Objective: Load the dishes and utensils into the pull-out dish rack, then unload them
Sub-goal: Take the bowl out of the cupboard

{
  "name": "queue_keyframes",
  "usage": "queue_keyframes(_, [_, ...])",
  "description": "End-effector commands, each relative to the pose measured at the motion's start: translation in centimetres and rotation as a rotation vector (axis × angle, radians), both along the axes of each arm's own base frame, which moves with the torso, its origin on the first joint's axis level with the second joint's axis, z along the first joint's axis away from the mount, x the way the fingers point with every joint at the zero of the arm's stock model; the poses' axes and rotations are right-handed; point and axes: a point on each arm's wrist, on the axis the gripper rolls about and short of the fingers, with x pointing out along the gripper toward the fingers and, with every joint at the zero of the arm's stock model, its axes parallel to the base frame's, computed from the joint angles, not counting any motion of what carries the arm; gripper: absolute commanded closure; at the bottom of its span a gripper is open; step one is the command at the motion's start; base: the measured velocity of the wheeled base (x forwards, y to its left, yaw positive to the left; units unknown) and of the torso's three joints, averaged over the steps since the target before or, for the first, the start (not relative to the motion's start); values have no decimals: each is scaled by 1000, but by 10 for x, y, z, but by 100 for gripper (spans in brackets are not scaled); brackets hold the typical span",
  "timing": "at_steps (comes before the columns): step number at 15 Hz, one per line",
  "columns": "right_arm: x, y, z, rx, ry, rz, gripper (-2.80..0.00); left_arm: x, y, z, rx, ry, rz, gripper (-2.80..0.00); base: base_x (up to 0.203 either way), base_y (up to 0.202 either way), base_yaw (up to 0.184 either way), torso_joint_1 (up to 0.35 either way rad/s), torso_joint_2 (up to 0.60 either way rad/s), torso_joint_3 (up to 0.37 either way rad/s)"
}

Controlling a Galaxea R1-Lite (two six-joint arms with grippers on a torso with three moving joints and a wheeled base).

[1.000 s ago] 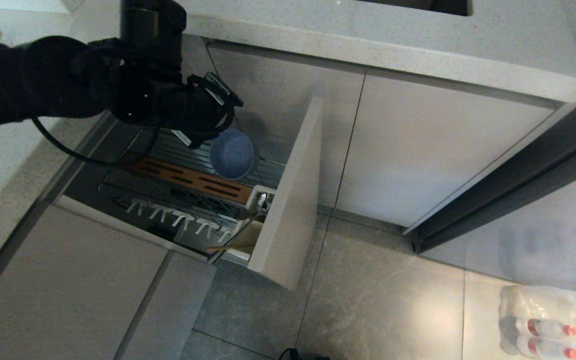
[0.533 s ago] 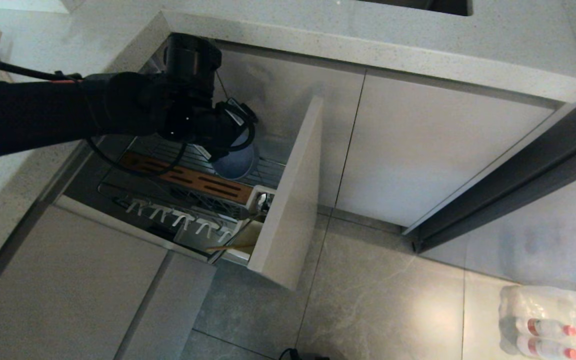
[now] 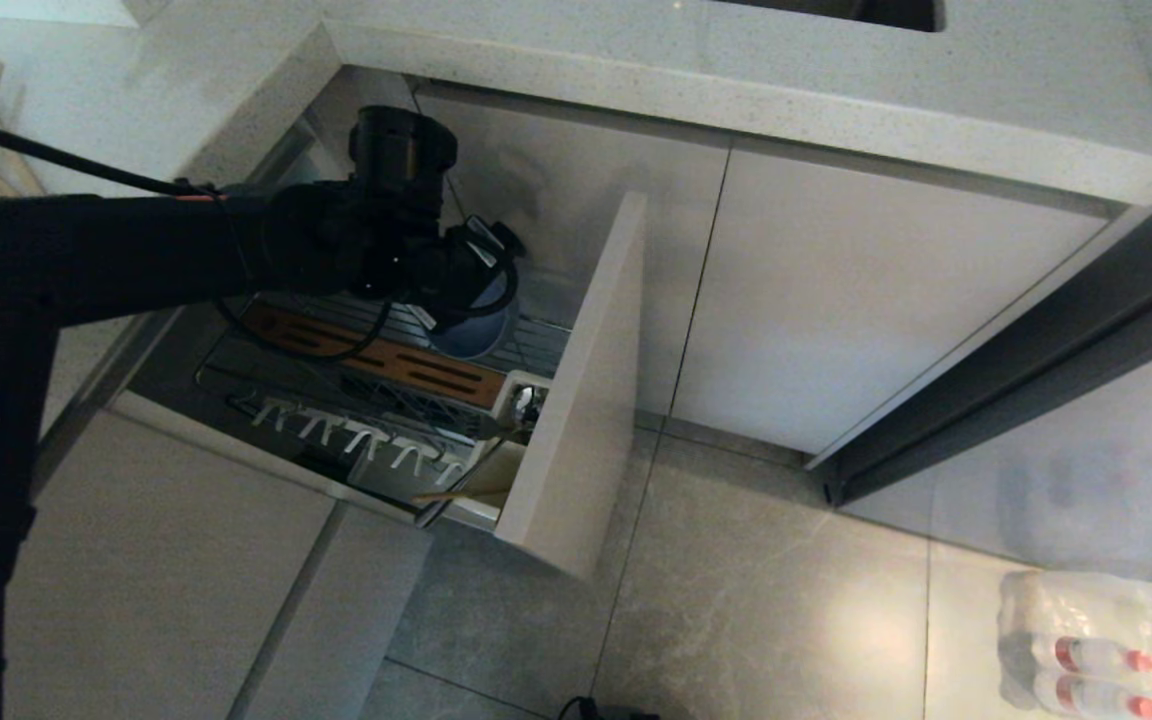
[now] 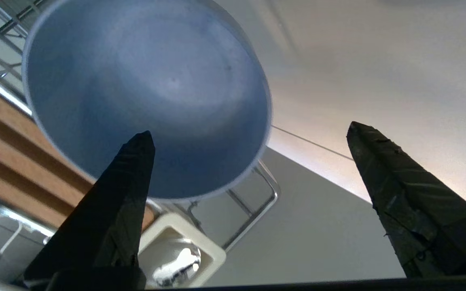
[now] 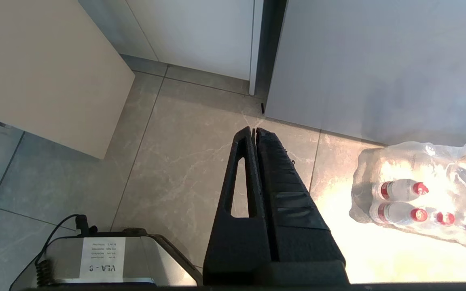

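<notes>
Hovering with fingers spread and empty, the left tool (image 4: 249, 133) hangs over the light-blue bowl (image 4: 148, 93) in the pull-out dish rack (image 3: 386, 365).

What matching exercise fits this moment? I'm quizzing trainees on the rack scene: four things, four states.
1. bowl
2. left gripper
3. right gripper
4. spoon

A. shut, over the floor
B. standing in the white utensil cup
C. open, at the bowl
D. light blue, propped on the rack's wires

Pairs: 1-D, 2-C, 3-A, 4-B
</notes>
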Motion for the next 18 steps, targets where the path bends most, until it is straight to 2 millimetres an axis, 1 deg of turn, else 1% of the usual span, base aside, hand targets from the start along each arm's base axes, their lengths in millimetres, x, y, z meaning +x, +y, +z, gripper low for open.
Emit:
queue_keyframes(1, [0,0,0,0,1,0,0,5,2,-4,-4,4,6,-280,0,0,0,0,0,0])
queue_keyframes(7, [0,0,0,0,0,0,0,13,2,-10,8,-15,-15,-280,0,0,0,0,0,0])
queue_keyframes(12, [0,0,0,0,1,0,0,16,4,-12,16,-17,-11,-280,0,0,0,0,0,0])
queue_keyframes(13, [0,0,0,0,0,-1,0,16,4,-12,18,-16,-11,0,0,0,0,0,0,0])
queue_keyframes(18, [0,0,0,0,1,0,0,15,4,-12,17,-16,-14,0,0,0,0,0,0,0])
